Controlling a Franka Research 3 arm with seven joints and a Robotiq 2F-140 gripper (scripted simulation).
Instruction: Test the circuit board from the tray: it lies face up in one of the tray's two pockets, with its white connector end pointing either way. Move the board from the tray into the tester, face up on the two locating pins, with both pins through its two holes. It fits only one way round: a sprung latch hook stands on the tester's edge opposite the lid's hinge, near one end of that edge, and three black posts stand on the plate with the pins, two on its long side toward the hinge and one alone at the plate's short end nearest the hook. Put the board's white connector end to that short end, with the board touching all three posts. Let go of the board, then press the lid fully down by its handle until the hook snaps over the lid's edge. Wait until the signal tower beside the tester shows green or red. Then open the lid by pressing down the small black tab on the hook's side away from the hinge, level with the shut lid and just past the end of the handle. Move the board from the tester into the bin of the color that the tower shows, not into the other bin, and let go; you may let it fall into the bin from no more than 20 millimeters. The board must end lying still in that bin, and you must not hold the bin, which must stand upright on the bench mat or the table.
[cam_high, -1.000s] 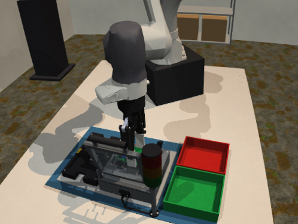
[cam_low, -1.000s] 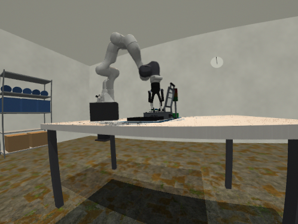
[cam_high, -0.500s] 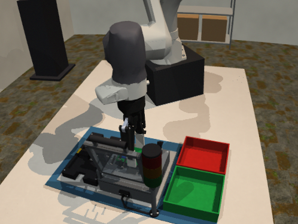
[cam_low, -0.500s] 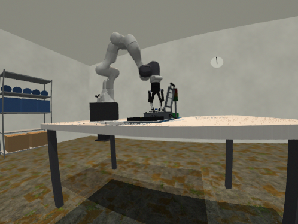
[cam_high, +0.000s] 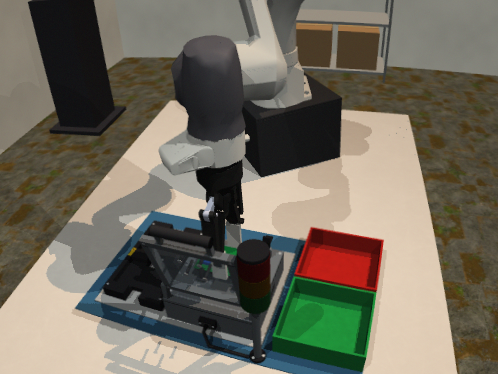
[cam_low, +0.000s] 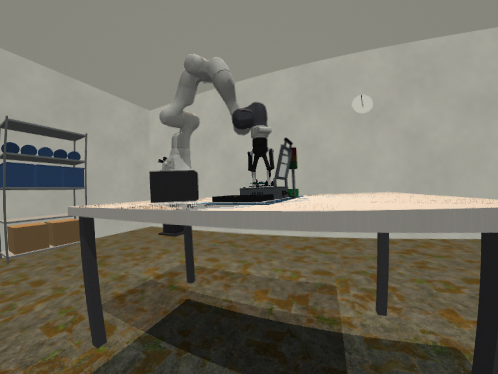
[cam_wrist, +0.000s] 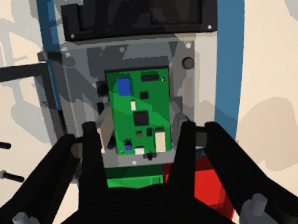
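The green circuit board (cam_high: 230, 250) (cam_wrist: 125, 117) is face up over the tester (cam_high: 185, 312) (cam_low: 280, 192) (cam_wrist: 80, 65). Its large white connector points toward the bins, with one black post just past the other short end. My gripper (cam_high: 226, 256) (cam_low: 261, 182) (cam_wrist: 141, 114) is shut on the board, one pad against each long edge. Whether the board rests on the pins or hangs slightly above them cannot be told; the pins are hidden. The lid (cam_low: 283, 162) (cam_high: 180, 236) stands open, its handle on top. The signal tower (cam_high: 254, 280) (cam_low: 294, 157) shows no bright lamp.
The black tray (cam_high: 132, 272) (cam_low: 240, 198) (cam_wrist: 135, 30) lies beside the tester, on the side opposite the bins. The red bin (cam_high: 340, 262) (cam_wrist: 200, 185) and green bin (cam_high: 327, 317) (cam_wrist: 135, 181) stand side by side. The raised lid and tower stand close to the gripper.
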